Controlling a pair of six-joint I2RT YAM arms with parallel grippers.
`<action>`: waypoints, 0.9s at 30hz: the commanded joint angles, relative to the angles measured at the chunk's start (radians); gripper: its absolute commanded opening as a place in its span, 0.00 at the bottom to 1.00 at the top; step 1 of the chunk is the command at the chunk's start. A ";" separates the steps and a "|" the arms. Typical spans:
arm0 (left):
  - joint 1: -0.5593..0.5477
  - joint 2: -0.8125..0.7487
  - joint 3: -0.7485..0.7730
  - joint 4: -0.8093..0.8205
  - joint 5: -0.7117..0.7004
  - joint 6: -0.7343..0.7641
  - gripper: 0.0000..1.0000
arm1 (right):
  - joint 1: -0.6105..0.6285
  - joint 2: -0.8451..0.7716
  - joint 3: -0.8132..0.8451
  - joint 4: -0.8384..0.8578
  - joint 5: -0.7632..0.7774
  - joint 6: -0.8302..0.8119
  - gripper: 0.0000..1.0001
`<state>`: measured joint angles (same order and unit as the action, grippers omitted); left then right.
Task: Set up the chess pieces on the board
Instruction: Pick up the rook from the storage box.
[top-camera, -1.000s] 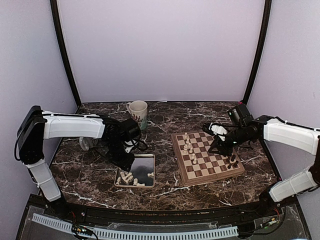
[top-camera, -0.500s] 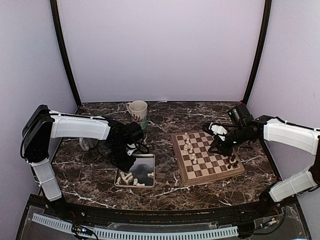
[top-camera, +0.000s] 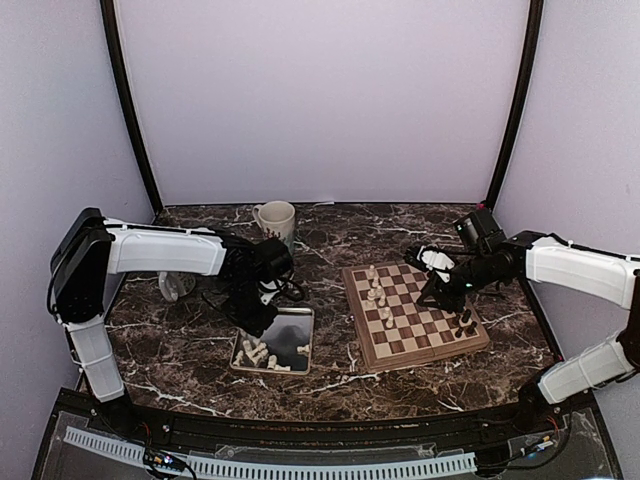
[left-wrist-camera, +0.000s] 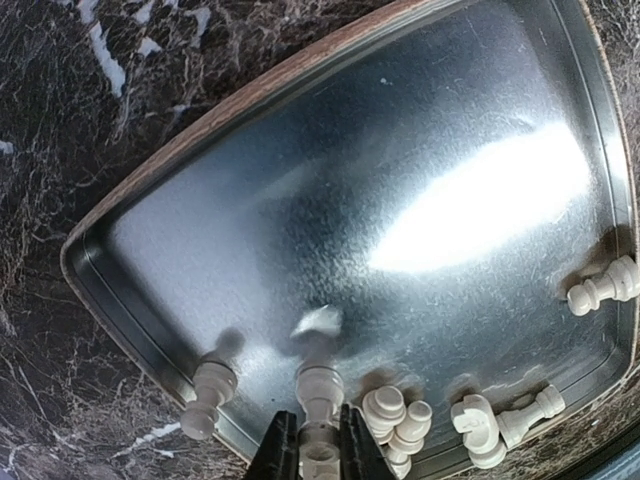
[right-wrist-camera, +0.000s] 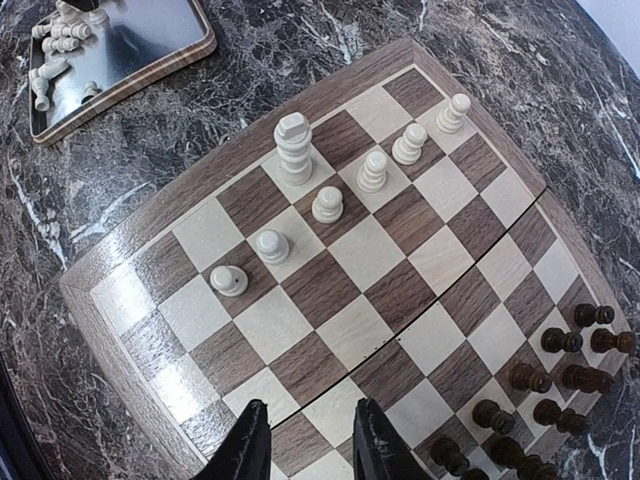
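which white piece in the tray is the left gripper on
The chess piece between the fingers of the left gripper, at the tray edge. A lone piece sits left of it in the wrist view, a cluster right of it, outside the fingers.

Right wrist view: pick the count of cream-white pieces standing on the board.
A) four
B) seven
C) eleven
B: six cream-white pawns stand in a diagonal row with one taller cream-white piece beside them, all upright on the board, which makes seven.
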<state>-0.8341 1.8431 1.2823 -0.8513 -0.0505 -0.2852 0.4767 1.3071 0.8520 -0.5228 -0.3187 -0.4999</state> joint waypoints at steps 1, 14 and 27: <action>-0.003 -0.002 0.016 -0.012 -0.012 0.015 0.13 | -0.006 0.002 -0.011 0.015 0.005 -0.004 0.29; -0.007 0.018 0.001 -0.030 -0.016 0.009 0.20 | -0.006 0.011 -0.009 0.012 0.003 -0.008 0.29; -0.011 0.034 0.063 0.085 0.097 0.070 0.05 | -0.006 0.024 -0.006 0.007 -0.002 -0.008 0.29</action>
<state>-0.8410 1.8759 1.3098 -0.8375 -0.0341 -0.2512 0.4767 1.3170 0.8513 -0.5232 -0.3172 -0.5003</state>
